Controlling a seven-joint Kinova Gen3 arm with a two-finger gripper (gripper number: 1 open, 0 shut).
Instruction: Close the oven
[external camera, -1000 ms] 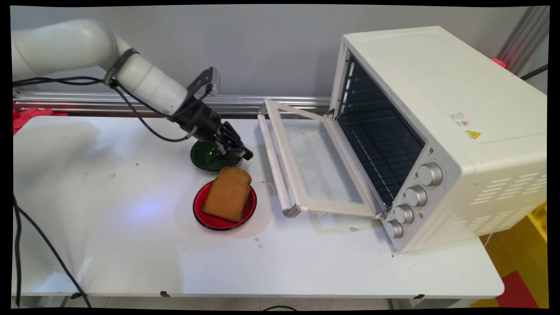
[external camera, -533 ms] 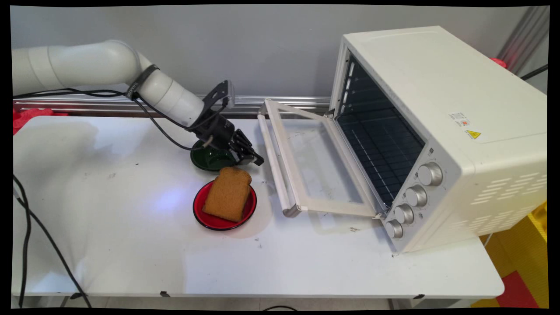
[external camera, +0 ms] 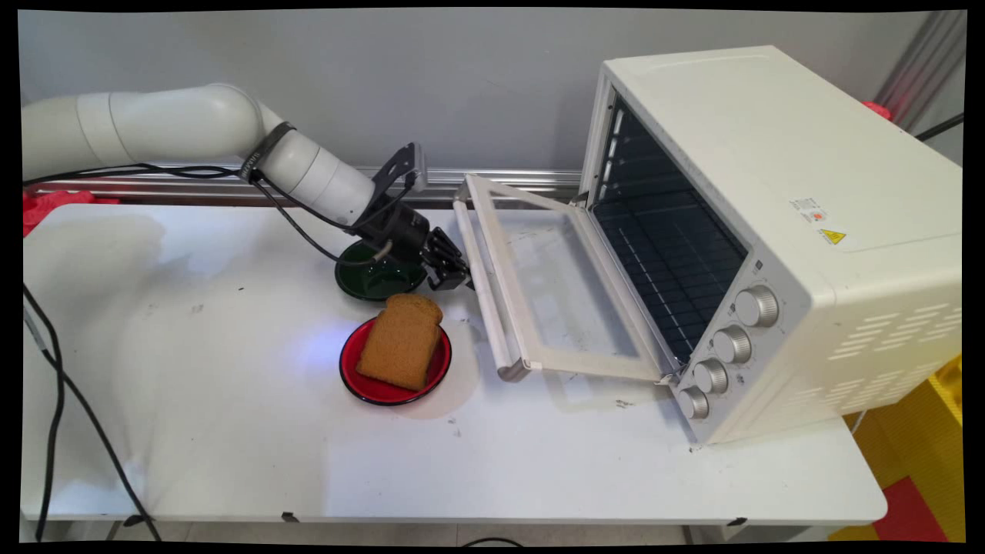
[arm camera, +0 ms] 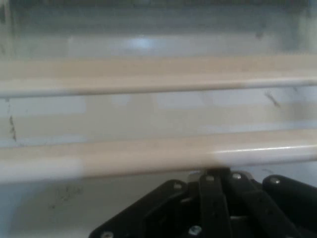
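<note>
Your gripper point(external camera: 455, 278) is sitting just left of the oven point(external camera: 769, 231) door's handle point(external camera: 481, 292), with the bowl point(external camera: 369, 278) behind the bread point(external camera: 400, 342) on its plate point(external camera: 385, 388).

The white arm point(external camera: 192, 135) reaches in from the left, bends at the elbow and slopes down to the right. Its wrist points down and right, carrying the black gripper point(external camera: 454, 275) low over the table, fingers pressed together.

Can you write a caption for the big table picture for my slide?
Black two-finger tool beside the cream handle bar of the open white toaster oven, near brown toast on a red plate.
</note>
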